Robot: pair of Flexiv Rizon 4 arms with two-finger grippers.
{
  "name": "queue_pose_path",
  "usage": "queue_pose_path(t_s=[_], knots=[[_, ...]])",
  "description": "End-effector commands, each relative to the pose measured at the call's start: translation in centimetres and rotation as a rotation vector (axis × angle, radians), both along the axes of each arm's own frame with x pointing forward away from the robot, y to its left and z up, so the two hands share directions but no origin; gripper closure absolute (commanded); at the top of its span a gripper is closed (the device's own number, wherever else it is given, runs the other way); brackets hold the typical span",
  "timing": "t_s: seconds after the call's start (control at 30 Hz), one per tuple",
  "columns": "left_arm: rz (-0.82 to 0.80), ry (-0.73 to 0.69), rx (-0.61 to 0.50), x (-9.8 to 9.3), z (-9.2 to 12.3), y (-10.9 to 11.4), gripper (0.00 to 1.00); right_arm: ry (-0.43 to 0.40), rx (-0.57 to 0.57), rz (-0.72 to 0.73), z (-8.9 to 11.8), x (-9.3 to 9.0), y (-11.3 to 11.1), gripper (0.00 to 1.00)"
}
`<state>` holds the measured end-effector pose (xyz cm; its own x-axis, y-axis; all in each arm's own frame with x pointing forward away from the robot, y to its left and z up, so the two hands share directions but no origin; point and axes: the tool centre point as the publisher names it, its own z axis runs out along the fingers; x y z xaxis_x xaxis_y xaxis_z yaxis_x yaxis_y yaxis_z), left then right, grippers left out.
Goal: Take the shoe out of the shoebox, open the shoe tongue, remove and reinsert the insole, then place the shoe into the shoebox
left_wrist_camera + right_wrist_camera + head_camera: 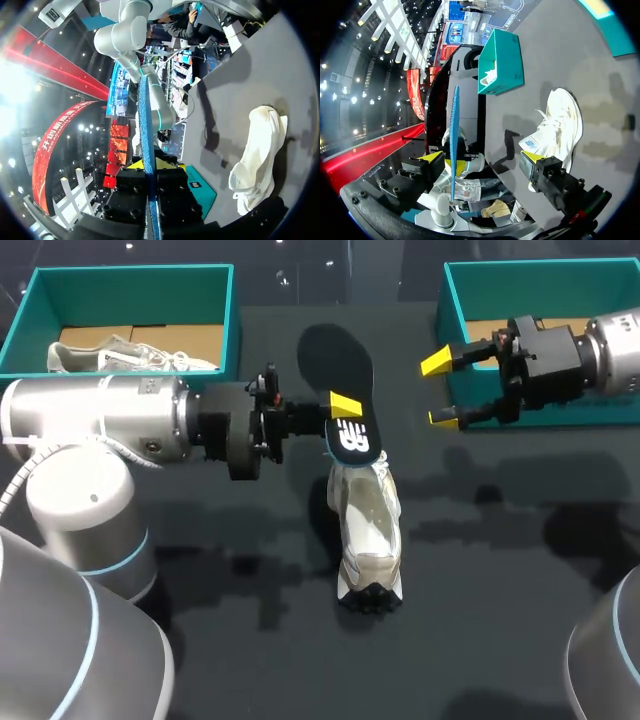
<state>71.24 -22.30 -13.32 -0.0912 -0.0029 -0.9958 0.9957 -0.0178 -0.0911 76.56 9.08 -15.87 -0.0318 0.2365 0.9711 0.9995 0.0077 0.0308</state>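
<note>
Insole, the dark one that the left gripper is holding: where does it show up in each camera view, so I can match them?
Head view: the insole at upper middle, broad face showing, in the left gripper.
Left wrist view: edge on, a blue strip between its own fingers.
Right wrist view: edge on, ahead of the open right gripper.
Shared landmark: the white shoe on the table.

Shoe (pixel 367 525) pale mesh cloth; insole (pixel 338 370) matt black, blue rough underside; table (pixel 500 620) matt dark; left shoebox (pixel 228 325) teal cardboard.
</note>
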Motion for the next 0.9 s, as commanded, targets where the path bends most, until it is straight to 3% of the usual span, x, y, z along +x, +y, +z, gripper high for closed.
queue_pose_path(t_s=[0.03, 0.63, 0.73, 0.9], knots=[[-0.027, -0.016, -0.005, 0.5, -1.1, -1.0, 1.0, -0.006, -0.001, 0.02, 0.2, 0.4, 1.0, 0.0], [-0.012, -0.092, -0.002, 2.0, -2.3, -4.4, 1.0, -0.02, 0.025, 0.085, 0.1, -0.3, 4.0, 0.0], [-0.009, -0.094, 0.0, 2.1, -2.3, -4.7, 1.0, -0.025, 0.036, 0.079, 0.0, -0.4, 4.3, 0.17], [-0.004, -0.099, 0.002, 2.1, -2.4, -5.0, 1.0, -0.04, 0.055, 0.068, 0.0, -0.6, 4.6, 0.34]])
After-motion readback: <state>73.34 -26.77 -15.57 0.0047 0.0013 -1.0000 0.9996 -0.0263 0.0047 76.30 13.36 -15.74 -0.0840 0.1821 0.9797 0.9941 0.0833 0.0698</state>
